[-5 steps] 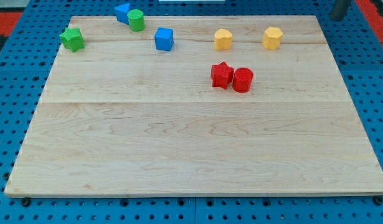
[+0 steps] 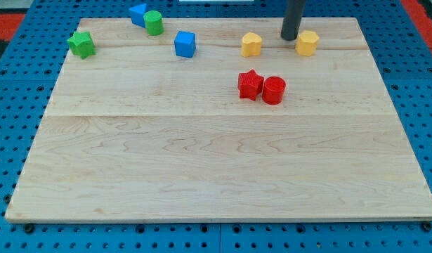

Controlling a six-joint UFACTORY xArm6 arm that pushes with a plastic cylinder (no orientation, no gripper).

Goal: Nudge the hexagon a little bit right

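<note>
A yellow hexagon block [image 2: 307,43] lies near the view's top right on the wooden board [image 2: 216,154]. My tip [image 2: 290,38] stands just to its left, very close to it or touching. A second yellow block [image 2: 251,44], heart-like in shape, lies further left of the tip.
A red star [image 2: 249,84] and a red cylinder [image 2: 274,91] sit together below the tip. A blue cube [image 2: 185,43], a green cylinder [image 2: 154,22], another blue block [image 2: 138,13] and a green star [image 2: 81,43] lie toward the top left.
The rod has moved from the view's top right corner, off the board, leftward and down to the left side of the yellow hexagon. No block has visibly moved.
</note>
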